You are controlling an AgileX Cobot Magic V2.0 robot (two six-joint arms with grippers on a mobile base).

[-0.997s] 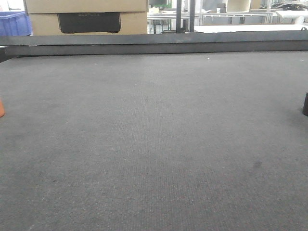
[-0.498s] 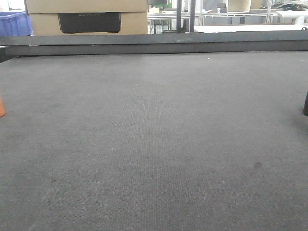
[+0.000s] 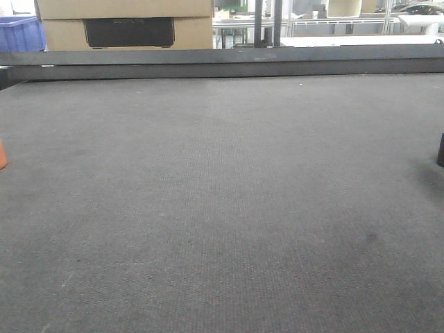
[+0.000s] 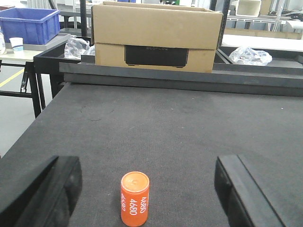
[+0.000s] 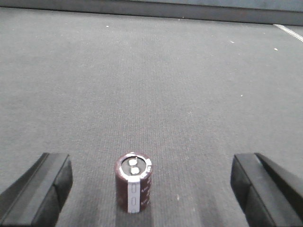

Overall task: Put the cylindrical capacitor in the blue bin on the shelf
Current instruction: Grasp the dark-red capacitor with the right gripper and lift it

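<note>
The cylindrical capacitor (image 5: pixel 133 182) is a small dark cylinder with a grey stripe, standing upright on the grey mat. My right gripper (image 5: pixel 151 184) is open, one finger on each side of it with wide gaps and no contact. In the front view the capacitor (image 3: pixel 440 149) only shows at the right edge. My left gripper (image 4: pixel 147 187) is open around an orange cylinder (image 4: pixel 135 198) marked 4680, also without touching it. A blue bin (image 4: pixel 28 23) stands on a side table far left, beyond the mat. The shelf is out of view.
A raised dark rail (image 3: pixel 222 62) closes the far edge of the mat. Behind it sits a cardboard box (image 4: pixel 156 35) with plastic bags beside it. The orange cylinder (image 3: pixel 2 154) shows at the front view's left edge. The mat's left edge (image 4: pixel 28 137) drops to the floor.
</note>
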